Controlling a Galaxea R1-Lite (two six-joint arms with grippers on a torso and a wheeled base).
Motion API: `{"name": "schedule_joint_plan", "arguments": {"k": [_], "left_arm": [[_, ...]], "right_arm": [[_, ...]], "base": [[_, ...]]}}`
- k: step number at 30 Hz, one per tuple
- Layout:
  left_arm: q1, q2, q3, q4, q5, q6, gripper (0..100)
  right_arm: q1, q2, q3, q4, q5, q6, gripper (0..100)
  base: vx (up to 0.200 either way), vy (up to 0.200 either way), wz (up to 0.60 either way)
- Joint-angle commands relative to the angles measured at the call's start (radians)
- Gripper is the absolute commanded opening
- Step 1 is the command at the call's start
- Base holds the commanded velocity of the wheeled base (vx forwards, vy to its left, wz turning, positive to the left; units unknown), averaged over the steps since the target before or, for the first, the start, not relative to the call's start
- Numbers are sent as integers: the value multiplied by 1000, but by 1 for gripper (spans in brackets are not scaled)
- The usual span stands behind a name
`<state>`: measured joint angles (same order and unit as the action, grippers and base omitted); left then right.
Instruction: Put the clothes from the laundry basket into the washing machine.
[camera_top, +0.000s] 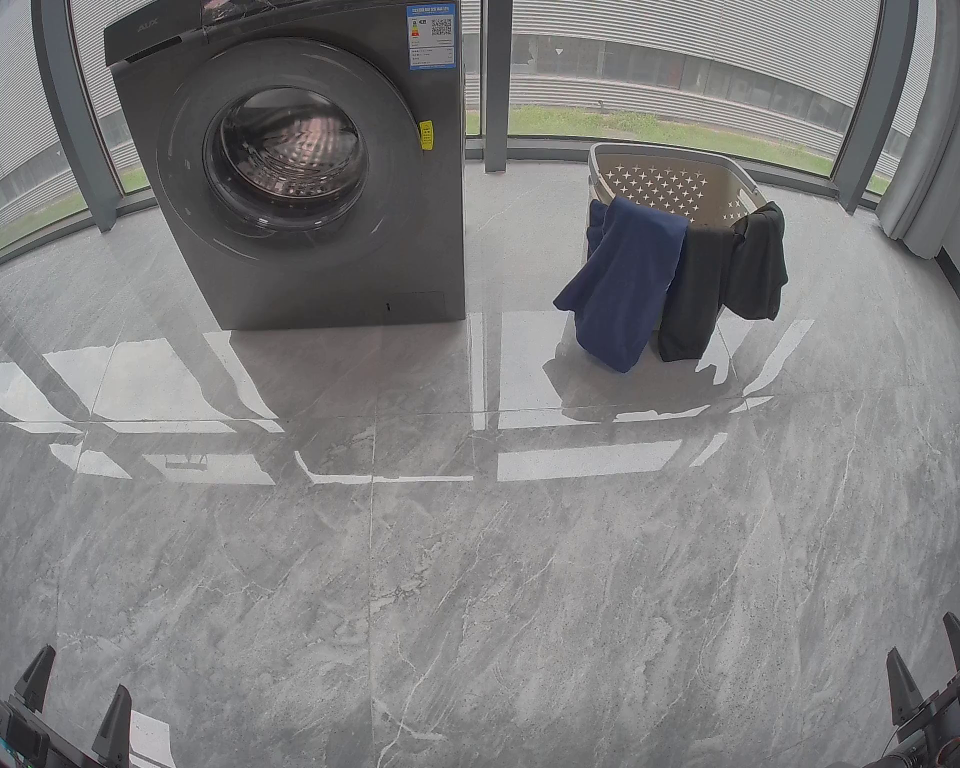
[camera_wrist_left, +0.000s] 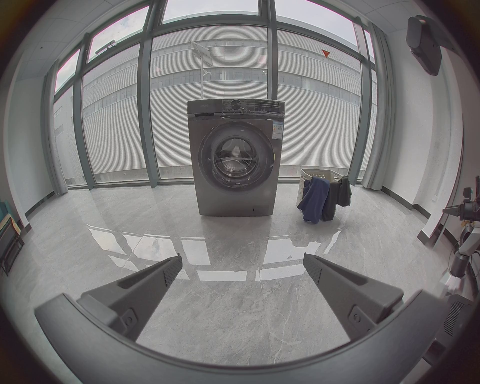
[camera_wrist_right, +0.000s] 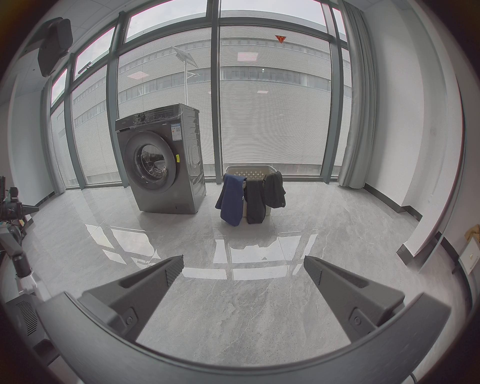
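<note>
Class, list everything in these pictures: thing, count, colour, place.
Metal front-loading washing machine: one, grey, on the floor by the windows.
Perforated plastic laundry basket: one, beige, right of the machine.
Blue cloth garment: one, blue, draped over the basket's front rim.
Black cloth garments: two, black, draped beside the blue one.
Glossy tiled floor: one, grey, underfoot.
Fabric curtain: one, grey, far right.
Left claw: one, black, open, near left.
Right claw: one, black, open, near right.
</note>
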<state>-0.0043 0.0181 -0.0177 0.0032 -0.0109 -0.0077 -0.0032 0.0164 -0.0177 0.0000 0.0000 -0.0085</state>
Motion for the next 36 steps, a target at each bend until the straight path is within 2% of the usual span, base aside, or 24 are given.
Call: {"name": "schedule_joint_plan", "arguments": {"k": [1,8,36], "left_arm": [[0,-9,16,0,0,0,100],[0,-9,16,0,0,-3,100],[0,-9,16,0,2,-8,100]], "right_arm": [[0,-12,16,0,0,-1,100],[0,-12,16,0,0,5,100],[0,-12,16,0,0,-1,100]], "base": [[0,0,0],[0,0,0],[200,0,0]]}}
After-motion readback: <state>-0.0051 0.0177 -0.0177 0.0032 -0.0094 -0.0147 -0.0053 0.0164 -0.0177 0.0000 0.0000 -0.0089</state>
